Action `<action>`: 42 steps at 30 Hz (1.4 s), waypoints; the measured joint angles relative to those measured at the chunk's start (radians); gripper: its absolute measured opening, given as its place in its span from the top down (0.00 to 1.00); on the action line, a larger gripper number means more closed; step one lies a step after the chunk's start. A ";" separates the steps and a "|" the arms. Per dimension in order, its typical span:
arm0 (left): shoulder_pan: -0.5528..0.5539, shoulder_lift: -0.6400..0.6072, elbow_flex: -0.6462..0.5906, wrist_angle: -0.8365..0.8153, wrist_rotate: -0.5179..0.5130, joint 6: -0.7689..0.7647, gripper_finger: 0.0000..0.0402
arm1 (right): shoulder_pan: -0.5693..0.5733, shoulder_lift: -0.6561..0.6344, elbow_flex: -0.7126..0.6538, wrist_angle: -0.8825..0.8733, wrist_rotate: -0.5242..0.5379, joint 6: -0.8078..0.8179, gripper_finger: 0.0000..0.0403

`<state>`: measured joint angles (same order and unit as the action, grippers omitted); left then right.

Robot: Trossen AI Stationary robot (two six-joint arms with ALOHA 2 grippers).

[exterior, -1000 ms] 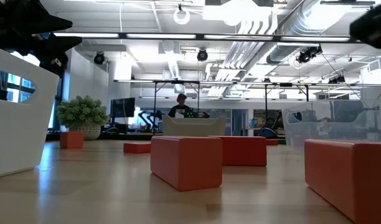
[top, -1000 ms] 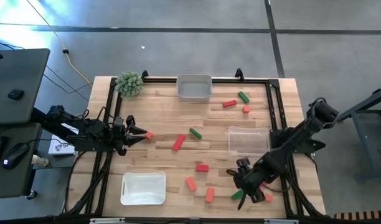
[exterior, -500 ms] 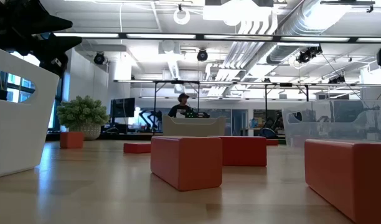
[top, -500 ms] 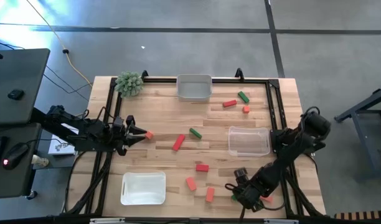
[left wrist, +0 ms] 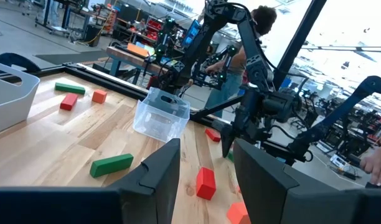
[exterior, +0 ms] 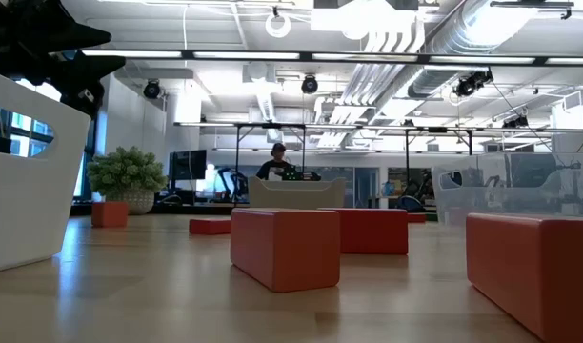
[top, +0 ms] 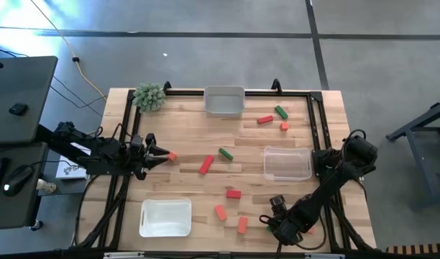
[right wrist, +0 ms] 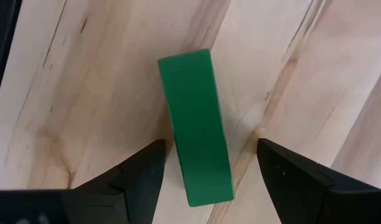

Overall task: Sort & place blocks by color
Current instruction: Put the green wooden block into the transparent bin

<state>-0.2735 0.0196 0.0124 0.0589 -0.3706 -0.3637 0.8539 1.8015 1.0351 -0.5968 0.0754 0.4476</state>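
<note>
Since a second ago the right arm has swung in toward the surface's near right corner, and its right claw (right wrist: pixel 206 171) now hangs wide over a green block (right wrist: pixel 195 127) — the block lies flat between both fingers, untouched. The left claw (top: pixel 161 153), part-open, waits at the left edge, empty.

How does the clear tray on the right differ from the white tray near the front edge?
The clear tray is see-through, so the wood shows through it; the white tray is opaque. The clear tray sits on the right side near the right arm, mid-table; the white tray sits front left. The right claw, open over a green block, works nearer the clear tray. Both are rectangular with no blocks inside.
</note>
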 joint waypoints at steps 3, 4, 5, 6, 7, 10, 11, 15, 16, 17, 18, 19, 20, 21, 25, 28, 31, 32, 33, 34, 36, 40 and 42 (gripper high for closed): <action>0.000 0.000 0.000 0.000 0.000 0.000 0.66 | 0.000 0.000 0.000 0.000 -0.001 0.013 0.41; 0.000 0.000 0.000 0.000 0.000 0.000 0.66 | 0.000 0.000 0.000 0.000 -0.001 0.022 0.43; 0.000 0.000 0.000 0.000 0.000 0.000 0.66 | 0.000 0.000 0.000 0.000 -0.002 0.027 0.45; 0.000 0.000 0.000 0.000 0.000 0.000 0.66 | 0.000 0.000 0.000 0.000 -0.003 0.033 0.48; 0.000 0.000 0.000 0.000 0.000 0.000 0.66 | 0.000 0.000 0.000 0.000 -0.004 0.044 0.51; 0.000 0.000 0.000 0.000 0.000 0.000 0.66 | 0.000 0.000 0.000 0.000 -0.004 0.052 0.61; 0.000 0.000 0.000 0.000 0.000 0.000 0.66 | 0.000 0.000 0.000 0.000 -0.004 0.052 0.65; 0.000 0.000 0.000 0.000 0.000 0.000 0.66 | 0.000 -0.001 0.000 0.000 -0.008 0.050 0.80; 0.000 0.000 0.000 0.000 0.000 0.000 0.66 | 0.000 -0.001 0.000 0.001 -0.009 0.051 0.82; 0.000 0.000 0.000 0.000 0.000 0.000 0.66 | 0.000 -0.001 0.000 0.002 -0.010 0.052 0.82; 0.000 0.000 0.000 0.000 0.000 0.000 0.66 | 0.000 -0.001 0.000 0.003 -0.013 0.053 0.82; 0.000 0.000 0.000 0.000 0.000 0.000 0.66 | 0.000 -0.001 0.000 0.005 -0.014 0.055 0.82; 0.000 0.000 0.000 0.000 0.000 0.000 0.66 | -0.001 -0.001 0.000 0.008 -0.013 0.071 0.82; 0.000 0.000 0.000 0.000 0.000 0.000 0.66 | -0.004 -0.001 0.000 0.010 -0.014 0.094 0.82; 0.000 0.000 0.000 0.000 0.000 0.000 0.66 | -0.026 -0.004 0.000 0.017 -0.025 0.233 0.82; 0.000 0.000 0.000 0.000 0.000 0.000 0.66 | -0.048 -0.014 0.001 0.022 -0.032 0.371 0.80; 0.000 0.000 0.000 0.000 0.000 0.000 0.66 | -0.070 -0.024 0.037 0.003 -0.021 0.454 0.80; 0.000 0.000 0.000 0.000 0.000 0.000 0.66 | -0.076 -0.025 0.052 0.000 -0.013 0.475 0.81; 0.000 0.000 0.000 0.000 0.000 0.000 0.66 | -0.084 -0.025 0.066 -0.004 -0.002 0.492 0.81; 0.000 0.000 0.000 0.000 0.000 0.000 0.66 | -0.092 -0.025 0.080 -0.008 0.008 0.503 0.81; 0.000 0.000 0.000 0.000 0.000 0.000 0.66 | -0.109 -0.025 0.113 -0.008 0.039 0.529 0.81; 0.000 0.000 0.000 0.000 0.000 0.000 0.66 | -0.148 -0.025 0.169 -0.040 0.138 0.590 0.80; 0.000 0.000 0.000 0.000 0.000 0.000 0.66 | -0.172 -0.025 0.196 -0.061 0.187 0.624 0.80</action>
<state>-0.2735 0.0196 0.0124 0.0589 -0.3702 -0.3637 0.6824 1.7763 1.2313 -0.6575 0.2624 1.0720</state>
